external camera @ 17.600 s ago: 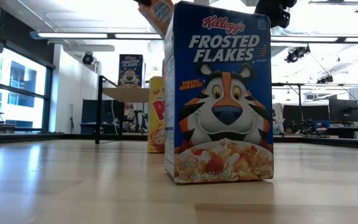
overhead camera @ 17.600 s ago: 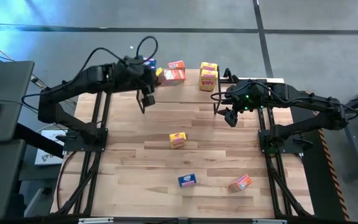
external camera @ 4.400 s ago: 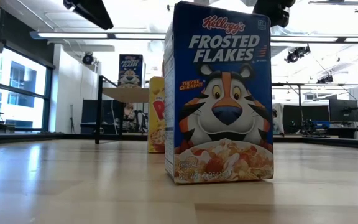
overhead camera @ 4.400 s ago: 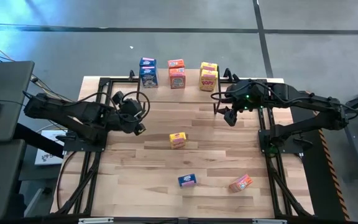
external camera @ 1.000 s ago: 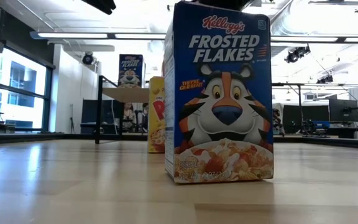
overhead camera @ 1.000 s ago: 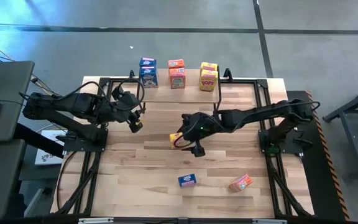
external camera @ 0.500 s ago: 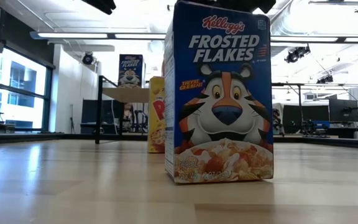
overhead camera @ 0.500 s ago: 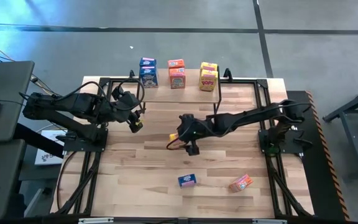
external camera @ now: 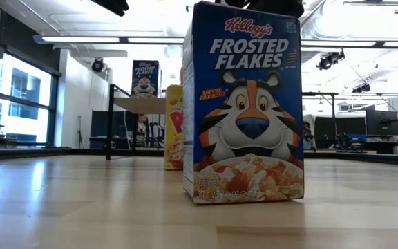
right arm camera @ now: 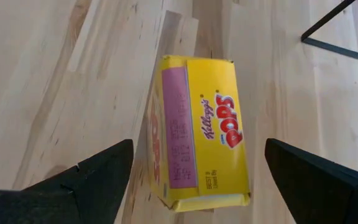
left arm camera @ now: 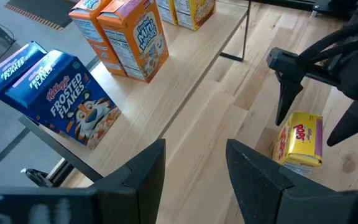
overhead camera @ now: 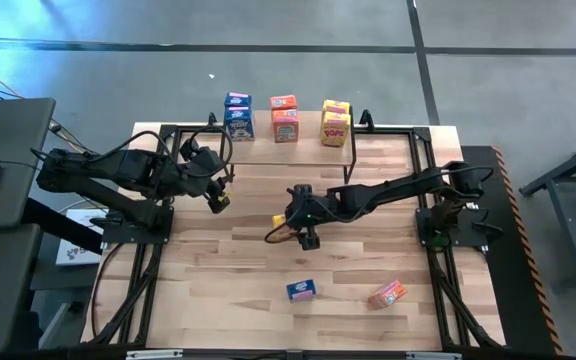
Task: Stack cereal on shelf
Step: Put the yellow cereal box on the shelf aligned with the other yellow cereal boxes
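A yellow cereal box [right arm camera: 201, 155] stands upright mid-table [external camera: 174, 128]. My right gripper [right arm camera: 197, 146] is open above it, slanting down, one finger on either side of the box and clear of it [overhead camera: 290, 232]. My left gripper [overhead camera: 218, 198] waits open over the table's left part, nothing between its fingers [left arm camera: 194, 149]. On the shelf [overhead camera: 308, 148] at the far edge stand blue [overhead camera: 238, 115], orange-red [overhead camera: 284, 118] and yellow [overhead camera: 335, 122] cereal boxes, one behind the other in pairs in the left wrist view.
A blue box [overhead camera: 301, 290] and an orange-red box [overhead camera: 387, 294] are on the table near its front edge. The blue one [external camera: 244, 104] fills the low view. The shelf's thin black leg [left arm camera: 246, 31] stands just beyond the yellow box.
My right gripper has gone down and toward the table's left edge, tipping more steeply, until its fingers stand on either side of the yellow box. The box has stayed where it was.
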